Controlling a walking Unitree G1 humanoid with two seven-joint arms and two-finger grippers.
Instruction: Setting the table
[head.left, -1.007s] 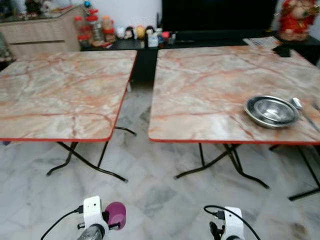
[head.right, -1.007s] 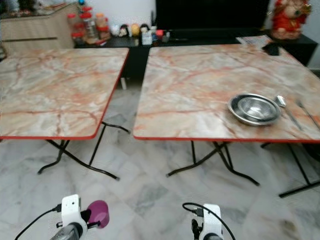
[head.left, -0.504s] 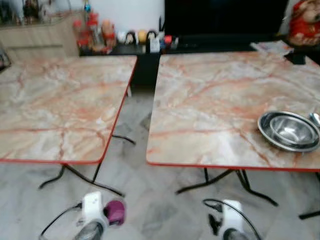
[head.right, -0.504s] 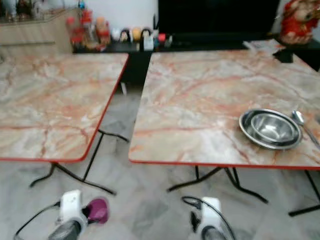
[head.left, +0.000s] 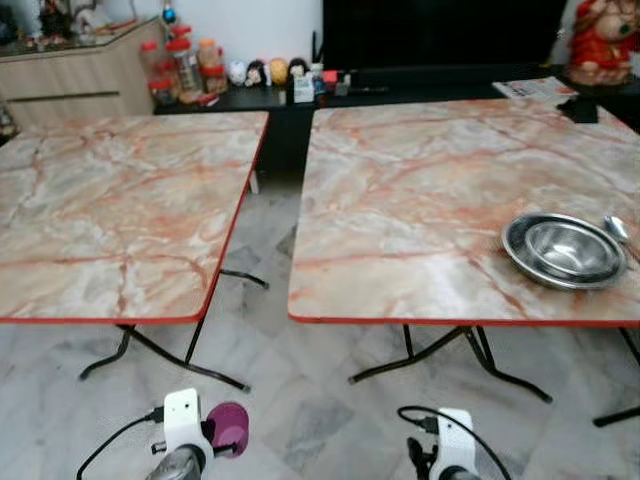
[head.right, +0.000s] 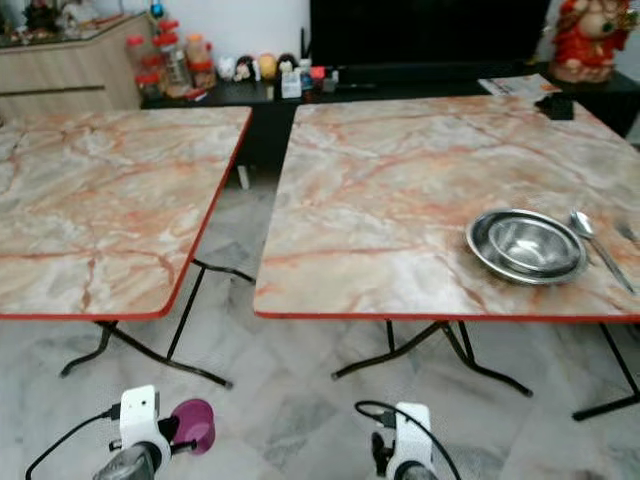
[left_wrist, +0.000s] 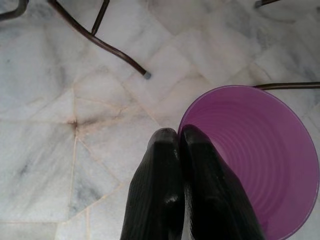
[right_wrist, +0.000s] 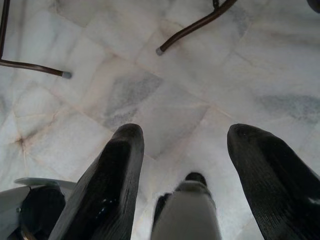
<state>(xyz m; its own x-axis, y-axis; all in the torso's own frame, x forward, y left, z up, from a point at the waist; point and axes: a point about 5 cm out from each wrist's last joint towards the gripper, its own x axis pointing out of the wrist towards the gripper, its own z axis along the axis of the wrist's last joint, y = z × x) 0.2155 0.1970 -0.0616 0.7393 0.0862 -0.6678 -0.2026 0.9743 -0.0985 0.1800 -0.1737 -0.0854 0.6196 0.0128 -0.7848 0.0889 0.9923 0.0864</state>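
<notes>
Spoon (head.left: 616, 228) cut off at 3 o'clock beside bowl (head.left: 564, 249); both arms cropped low. Left gripper (left_wrist: 181, 145) pinches cup (left_wrist: 260, 155) rim; right gripper (right_wrist: 184, 150) spread wide, holding nothing.

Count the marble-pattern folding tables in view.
2. One marble-pattern, red-edged folding table stands on the robot's left; the other on its right, carrying a round steel bowl and a metal spoon.

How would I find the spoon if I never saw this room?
Look at the right-hand marble-patterned table, the one in front of the big black screen. Near its front edge sits a shiny steel bowl. The spoon lies flat just right of that bowl: thin and silvery, with a long handle, while the bowl is wide and round.
</notes>
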